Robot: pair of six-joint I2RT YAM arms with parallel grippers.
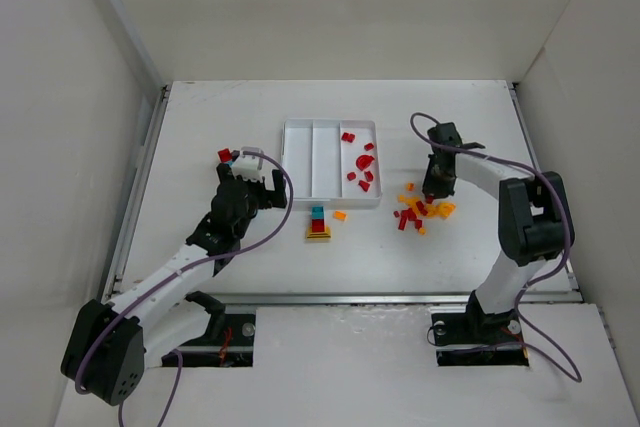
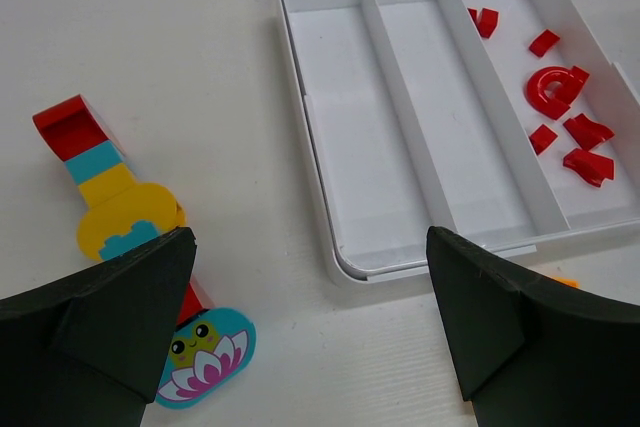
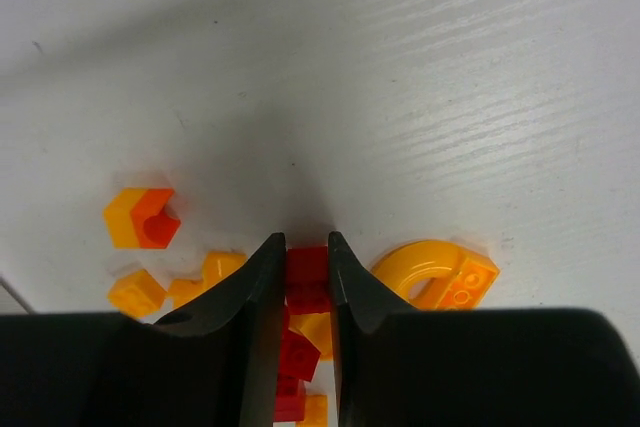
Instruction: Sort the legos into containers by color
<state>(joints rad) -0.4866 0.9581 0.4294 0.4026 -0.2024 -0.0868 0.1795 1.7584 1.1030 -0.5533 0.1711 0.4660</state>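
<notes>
One tray (image 2: 302,97), three compartments (image 2: 340,137), right claw (image 3: 307,247) pinching one red brick (image 3: 307,269)

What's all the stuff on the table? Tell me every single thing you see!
tray: one, white, three long sections, middle of the table.
red pieces: about seven, red, all in the tray's right section; the other two sections are empty.
small stack: one, teal, red and yellow, just in front of the tray.
orange piece: one, orange, beside that stack.
loose pile: many, red and orange, right of the tray.
long clump: one, red, teal and yellow with a flower-face piece, left of the tray.
left gripper: one, black, open, holding nothing.
right gripper: one, black, closed on a red brick in the pile.
</notes>
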